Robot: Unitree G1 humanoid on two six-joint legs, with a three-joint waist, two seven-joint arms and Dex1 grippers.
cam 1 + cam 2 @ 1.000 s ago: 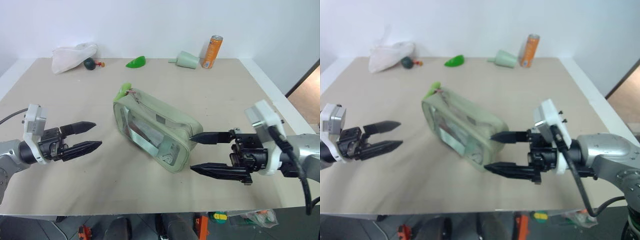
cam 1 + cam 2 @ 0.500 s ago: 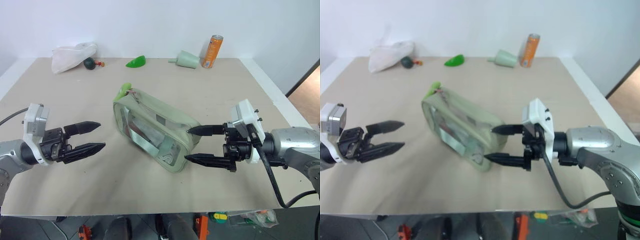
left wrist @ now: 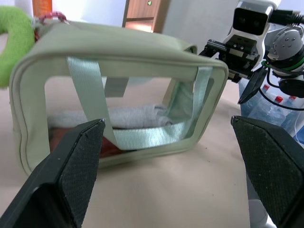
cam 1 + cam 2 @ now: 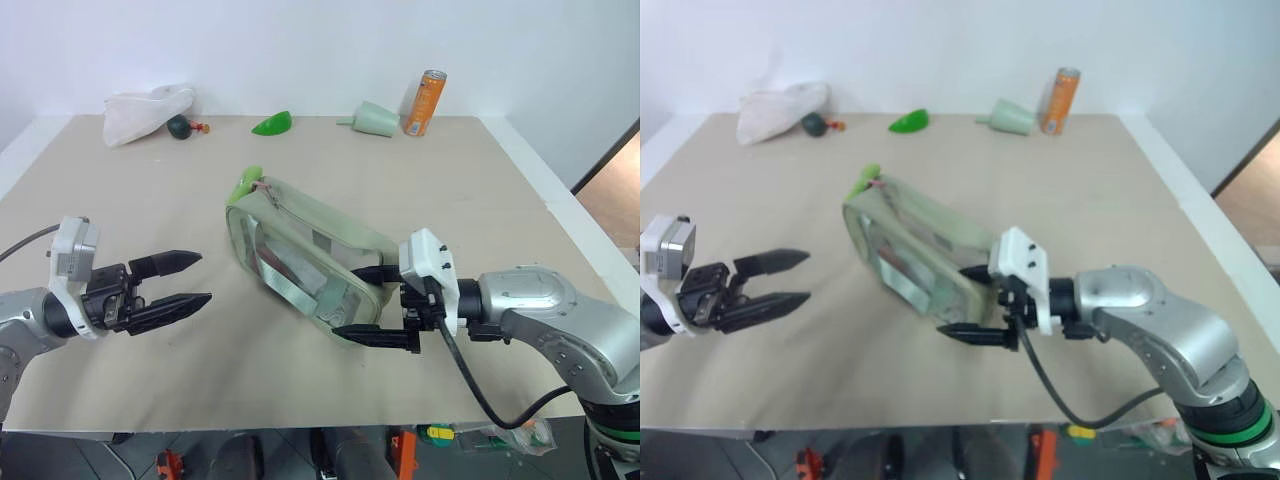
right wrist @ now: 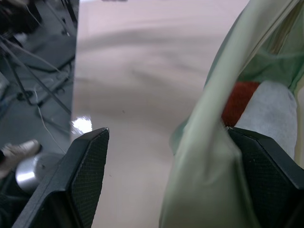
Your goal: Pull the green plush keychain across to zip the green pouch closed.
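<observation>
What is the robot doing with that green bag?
The robot is getting ready to zip the green pouch shut. Its right gripper is open around the pouch's near end, one finger on each side, not clamped yet. The left gripper waits open off to the side, touching nothing. The green plush keychain sits at the pouch's far end, and nobody is pulling it yet.

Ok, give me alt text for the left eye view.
A pale green pouch lies mid-table, the right gripper open around its near end. The left gripper hovers open, apart from it; a green plush keychain sits at the far end.
</observation>
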